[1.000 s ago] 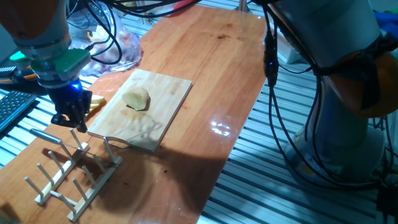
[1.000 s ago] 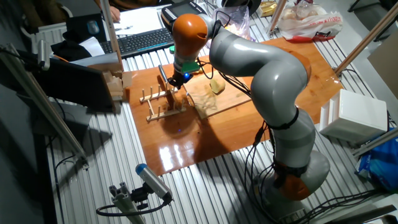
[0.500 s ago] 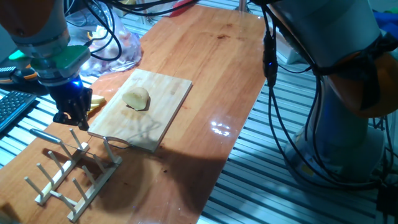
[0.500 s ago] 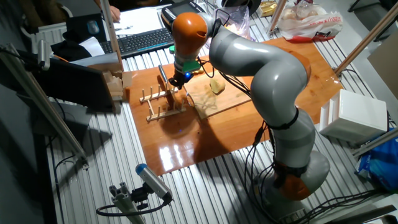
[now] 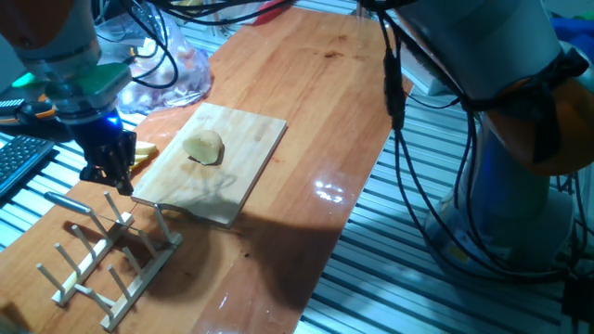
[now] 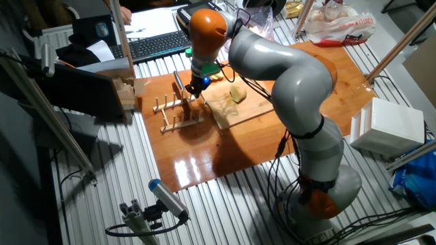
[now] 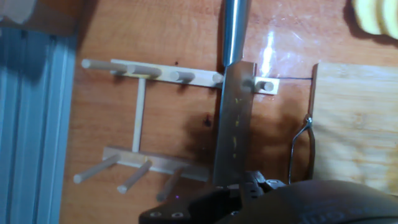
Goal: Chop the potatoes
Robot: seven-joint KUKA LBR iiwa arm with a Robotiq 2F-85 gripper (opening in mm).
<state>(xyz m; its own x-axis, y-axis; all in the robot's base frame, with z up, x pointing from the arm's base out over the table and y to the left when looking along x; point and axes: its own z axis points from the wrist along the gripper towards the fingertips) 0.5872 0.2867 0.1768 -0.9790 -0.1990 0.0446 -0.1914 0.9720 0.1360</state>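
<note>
One pale yellow piece of cut potato lies on the light wooden cutting board. My gripper hangs left of the board, low over a wooden peg rack. A steel knife lies across that rack with its round handle pointing away from the board. In the hand view the blade runs straight in under my hand. The fingertips are hidden, so I cannot make out whether they hold the blade.
Thin yellow slices lie beside the board's far-left corner. A clear plastic bag sits behind them. A thin wire loop rests at the board's near edge. A keyboard lies past the table's left edge.
My gripper has shifted only slightly over the rack, while the arm's elbow and cables swung left. The knife and the potato have not moved.
</note>
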